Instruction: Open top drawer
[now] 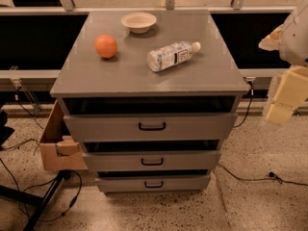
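Observation:
The grey cabinet [144, 71] has three drawers. The top drawer [110, 127] is the widest, with a small black loop handle [152, 126]; its front stands slightly out from the cabinet, with a dark gap above it. Two narrower drawers sit below it. My gripper [284, 100] is at the right edge of the view, pale yellow and white, level with the cabinet top and well to the right of the drawer handle, touching nothing.
On the cabinet top lie an orange [106, 46], a white bowl [139, 21] and a plastic bottle [171, 55] on its side. A cardboard box [55, 141] stands at the cabinet's left. Cables [250, 177] run over the speckled floor.

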Available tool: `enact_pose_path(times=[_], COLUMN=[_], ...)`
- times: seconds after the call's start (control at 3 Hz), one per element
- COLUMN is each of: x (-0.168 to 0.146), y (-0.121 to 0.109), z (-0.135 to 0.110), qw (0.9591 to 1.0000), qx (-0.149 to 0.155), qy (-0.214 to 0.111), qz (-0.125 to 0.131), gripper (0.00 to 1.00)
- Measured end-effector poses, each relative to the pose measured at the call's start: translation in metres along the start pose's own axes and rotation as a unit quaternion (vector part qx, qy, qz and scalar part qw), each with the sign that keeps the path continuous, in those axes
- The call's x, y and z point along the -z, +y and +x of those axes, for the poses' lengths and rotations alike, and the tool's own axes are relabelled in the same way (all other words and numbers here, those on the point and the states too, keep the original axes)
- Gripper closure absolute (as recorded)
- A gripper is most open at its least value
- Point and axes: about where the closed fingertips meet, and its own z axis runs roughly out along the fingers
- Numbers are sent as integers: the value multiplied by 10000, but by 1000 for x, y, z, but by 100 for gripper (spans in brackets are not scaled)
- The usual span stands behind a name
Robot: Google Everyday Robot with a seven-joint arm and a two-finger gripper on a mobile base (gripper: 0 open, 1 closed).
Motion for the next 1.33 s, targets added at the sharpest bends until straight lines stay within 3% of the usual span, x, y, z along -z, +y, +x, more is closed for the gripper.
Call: enact_pose_path(times=[0.33,0.67,1.0,1.33], x=[0,-20,-54,-112], y=[0,10,32,54], z=[0,-5,-21,-35], qw=[10000,9998,9993,9991], qx=[-1,-120,-191,-223], qy=[-1,-163,-253,-287], qz=[0,23,212,234], gripper=[0,0,0,0])
